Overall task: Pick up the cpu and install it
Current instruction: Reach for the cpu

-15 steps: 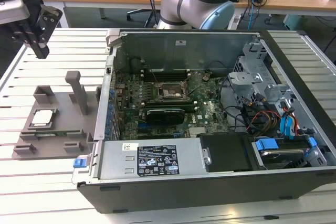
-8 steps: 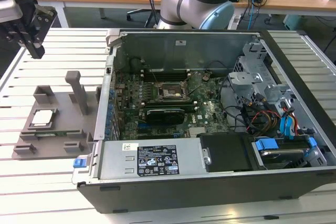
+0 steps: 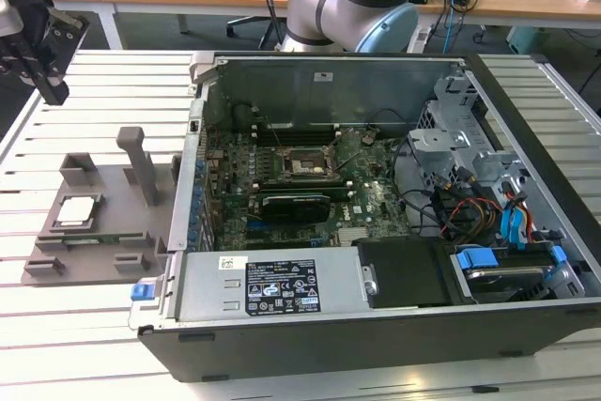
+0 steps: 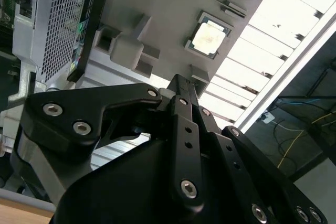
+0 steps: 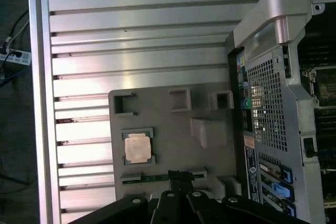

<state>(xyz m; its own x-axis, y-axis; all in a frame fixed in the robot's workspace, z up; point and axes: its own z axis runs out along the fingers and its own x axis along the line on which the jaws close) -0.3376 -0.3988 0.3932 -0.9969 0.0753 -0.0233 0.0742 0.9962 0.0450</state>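
While the cpu lay flat in its slot on the grey tray — just beside the open case — the gripper hung in the air, well apart from it, its fingers pressed together on nothing.

Open computer case sits beside a grey tray on a slatted table

End effector half outside exterior view
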